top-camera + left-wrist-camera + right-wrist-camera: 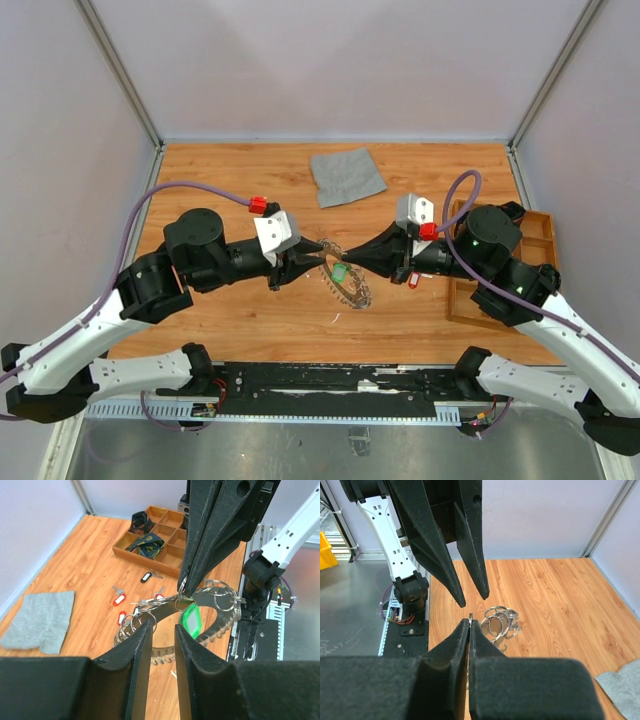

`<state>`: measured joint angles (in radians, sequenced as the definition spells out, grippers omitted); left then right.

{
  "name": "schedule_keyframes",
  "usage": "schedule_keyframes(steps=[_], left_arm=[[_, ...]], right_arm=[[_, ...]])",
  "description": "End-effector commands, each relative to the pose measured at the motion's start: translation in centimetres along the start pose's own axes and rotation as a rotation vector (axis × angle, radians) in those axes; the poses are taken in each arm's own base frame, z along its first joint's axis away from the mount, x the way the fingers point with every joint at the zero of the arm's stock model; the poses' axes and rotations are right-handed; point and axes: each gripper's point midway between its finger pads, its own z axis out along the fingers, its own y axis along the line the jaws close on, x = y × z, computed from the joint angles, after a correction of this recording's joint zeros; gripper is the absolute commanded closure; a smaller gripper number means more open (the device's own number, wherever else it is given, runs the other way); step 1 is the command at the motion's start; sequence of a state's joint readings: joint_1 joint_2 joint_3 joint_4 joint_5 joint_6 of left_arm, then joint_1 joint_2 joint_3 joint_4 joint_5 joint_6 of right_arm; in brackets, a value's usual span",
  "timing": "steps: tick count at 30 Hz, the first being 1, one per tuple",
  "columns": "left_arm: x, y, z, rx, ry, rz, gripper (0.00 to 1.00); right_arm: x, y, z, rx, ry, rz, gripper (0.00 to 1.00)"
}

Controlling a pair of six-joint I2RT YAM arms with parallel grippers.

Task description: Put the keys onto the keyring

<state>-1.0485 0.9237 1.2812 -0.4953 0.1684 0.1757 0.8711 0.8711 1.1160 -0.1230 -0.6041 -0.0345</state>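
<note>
Top external view: the keyring (352,288) lies between the two grippers. The right gripper (350,264) is closed, its tips pinching the keyring by its rim. The left gripper (312,262) stands partly open and holds nothing, its tips beside the keyring's edge. Loose keys (119,599) lie beyond.

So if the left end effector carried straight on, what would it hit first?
Probably the keyring pinched by the right end effector, hanging just ahead; depth is unclear.
</note>
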Motion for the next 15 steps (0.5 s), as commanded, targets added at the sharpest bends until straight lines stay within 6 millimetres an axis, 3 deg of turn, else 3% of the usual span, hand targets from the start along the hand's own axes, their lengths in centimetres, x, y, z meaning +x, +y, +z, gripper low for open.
schedule_keyframes(steps=[1, 7, 15], left_arm=[[-1.5, 0.2, -0.4, -0.020, -0.081, -0.028, 0.70], [-1.1, 0.3, -0.4, -0.042, -0.109, -0.071, 0.69], [-1.0, 0.0, -0.6, -0.036, -0.143, -0.104, 0.69]], right_arm=[[-2.2, 0.4, -0.7, 0.008, -0.065, -0.057, 0.99], [-0.7, 1.1, -0.7, -0.028, -0.021, -0.029, 0.99], [-0.9, 2.2, -1.1, -0.080, -0.032, -0.037, 1.00]])
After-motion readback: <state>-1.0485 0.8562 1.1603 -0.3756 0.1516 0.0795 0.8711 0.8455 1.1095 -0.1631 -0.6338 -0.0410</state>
